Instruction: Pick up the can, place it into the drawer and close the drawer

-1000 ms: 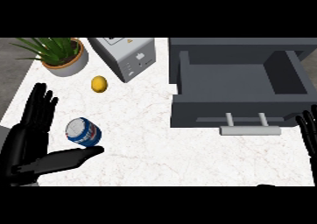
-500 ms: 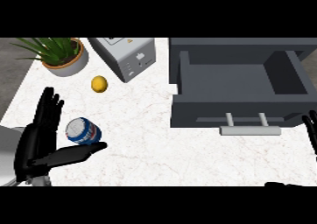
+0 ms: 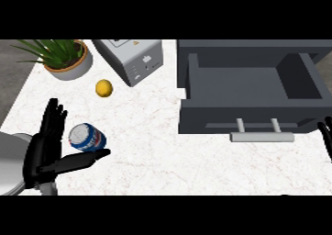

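The can (image 3: 86, 137), blue and white with a pale lid, stands on the tabletop (image 3: 170, 166) at the near left; it sits in the crook of the left hand (image 3: 44, 155), whose fingers (image 3: 53, 118) rise straight along the can's left side while the thumb reaches across beneath its near side; the hand is spread wide and not closed on anything, and whether it touches the can cannot be told; this placement reads as the approach to a grasp, the can bracketed so that the fingers need only curl inward. Far of the can lie a yellow lemon (image 3: 103, 88), a potted plant (image 3: 64, 58) and a grey toaster (image 3: 132, 59), all well apart from the hand. To the right, the dark grey drawer (image 3: 245, 113) is pulled open with nothing in it, its pale handle (image 3: 261, 137) facing the near edge; open thus, it is ready to receive the can, which must cross the bare tabletop between them. The right hand (image 3: 330, 143) rests at the right edge, fingers up and relaxed, just beside the handle; from there it could plausibly push the drawer shut.
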You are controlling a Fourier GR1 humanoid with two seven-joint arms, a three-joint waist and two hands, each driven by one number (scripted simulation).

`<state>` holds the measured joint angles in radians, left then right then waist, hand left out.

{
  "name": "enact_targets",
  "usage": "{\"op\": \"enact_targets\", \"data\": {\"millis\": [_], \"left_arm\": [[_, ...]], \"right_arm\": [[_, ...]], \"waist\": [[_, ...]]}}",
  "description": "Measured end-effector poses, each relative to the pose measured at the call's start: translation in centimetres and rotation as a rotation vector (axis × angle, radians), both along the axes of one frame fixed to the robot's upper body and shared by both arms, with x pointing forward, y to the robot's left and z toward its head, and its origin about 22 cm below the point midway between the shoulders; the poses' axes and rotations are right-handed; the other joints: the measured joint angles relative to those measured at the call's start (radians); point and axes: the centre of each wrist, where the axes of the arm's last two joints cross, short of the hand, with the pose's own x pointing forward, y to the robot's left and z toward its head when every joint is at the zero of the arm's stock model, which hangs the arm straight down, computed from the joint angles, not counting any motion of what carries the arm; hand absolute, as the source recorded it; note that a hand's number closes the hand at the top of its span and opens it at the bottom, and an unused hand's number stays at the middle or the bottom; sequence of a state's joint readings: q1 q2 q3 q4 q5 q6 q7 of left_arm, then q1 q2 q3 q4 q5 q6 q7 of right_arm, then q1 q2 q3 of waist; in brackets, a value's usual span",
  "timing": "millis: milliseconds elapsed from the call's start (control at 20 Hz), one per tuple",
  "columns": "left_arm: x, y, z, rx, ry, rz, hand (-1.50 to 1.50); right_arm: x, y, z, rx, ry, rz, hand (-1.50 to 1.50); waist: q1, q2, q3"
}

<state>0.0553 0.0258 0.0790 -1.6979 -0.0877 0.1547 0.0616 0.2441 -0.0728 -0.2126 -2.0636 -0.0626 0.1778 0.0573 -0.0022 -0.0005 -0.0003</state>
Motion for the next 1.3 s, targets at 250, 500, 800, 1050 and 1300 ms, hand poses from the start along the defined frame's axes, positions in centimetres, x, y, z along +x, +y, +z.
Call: {"op": "enact_targets", "data": {"millis": [250,500,800,1050,1300], "left_arm": [[-0.6,1.6,-2.2,0.005,0.015,0.017,-1.50],[-1.1,2.8,-4.7,0.012,0.027,0.022,-1.50],[-1.4,3.8,-6.8,0.006,0.039,0.024,-1.50],[-2.0,4.3,-8.3,0.002,0.055,0.024,-1.50],[-2.3,5.2,-10.1,-0.014,0.073,0.038,-1.50]], "right_arm": [[0.1,0.5,-0.7,0.004,-0.003,0.001,-1.50],[-0.1,0.6,-0.4,0.009,-0.005,-0.001,-1.50],[-0.3,0.5,-0.8,0.013,-0.008,-0.010,-1.50],[-0.1,0.7,-0.7,0.009,-0.015,-0.011,-1.50],[-0.5,0.4,-0.1,0.005,-0.022,-0.007,-1.50]], "waist": [[0.001,0.000,0.000],[0.000,0.000,0.000],[0.000,0.000,0.000],[0.001,0.000,0.000],[0.000,0.000,0.000]]}}
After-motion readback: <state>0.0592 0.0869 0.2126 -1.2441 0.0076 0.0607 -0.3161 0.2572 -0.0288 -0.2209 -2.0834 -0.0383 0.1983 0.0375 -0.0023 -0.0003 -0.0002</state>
